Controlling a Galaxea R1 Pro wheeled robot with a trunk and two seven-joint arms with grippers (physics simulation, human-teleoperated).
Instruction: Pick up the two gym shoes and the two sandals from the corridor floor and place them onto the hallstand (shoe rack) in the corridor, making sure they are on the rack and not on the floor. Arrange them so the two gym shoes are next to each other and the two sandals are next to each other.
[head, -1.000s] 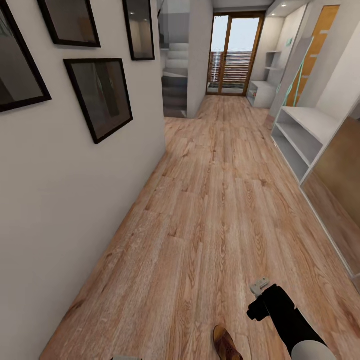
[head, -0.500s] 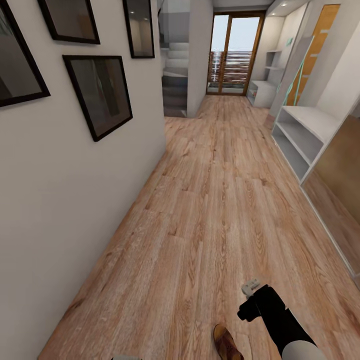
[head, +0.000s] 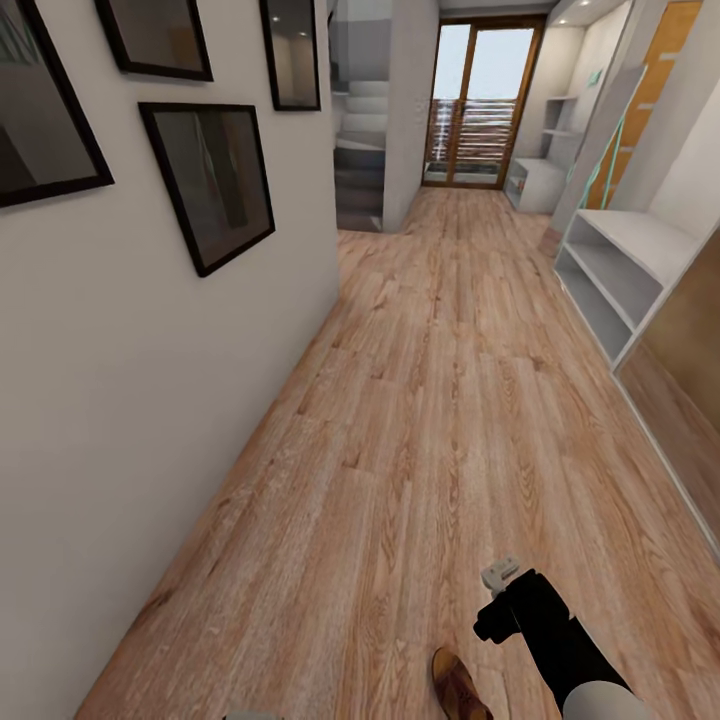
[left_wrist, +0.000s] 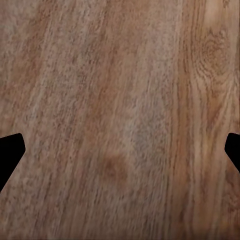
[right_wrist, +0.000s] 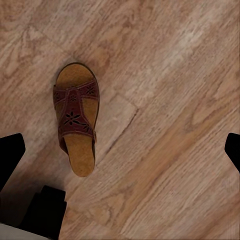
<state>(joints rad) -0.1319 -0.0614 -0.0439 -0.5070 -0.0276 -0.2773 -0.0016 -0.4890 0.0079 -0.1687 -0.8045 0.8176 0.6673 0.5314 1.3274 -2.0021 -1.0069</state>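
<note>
One brown sandal (head: 458, 685) with a patterned reddish strap lies on the corridor floor (head: 430, 420) at the near edge of the head view. My right gripper (head: 498, 577) hovers open above the planks just right of and beyond it. The right wrist view shows the sandal (right_wrist: 76, 120) flat on the floor, off to one side of the open right gripper (right_wrist: 120, 150). My left gripper (left_wrist: 120, 150) is open over bare planks. The hallstand (head: 535, 185) stands far down the corridor on the right, with wall shelves above it. The gym shoes are out of view.
A wall with dark framed pictures (head: 210, 185) runs along the left. A nearer low white shelf unit (head: 620, 265) and a brown panel (head: 690, 340) line the right side. Stairs (head: 360, 160) and a glass door (head: 480, 100) close the far end.
My right gripper has drifted a little left and nearer to me, closer to the sandal. The head view has shifted slightly, so the corridor sits further right in the picture.
</note>
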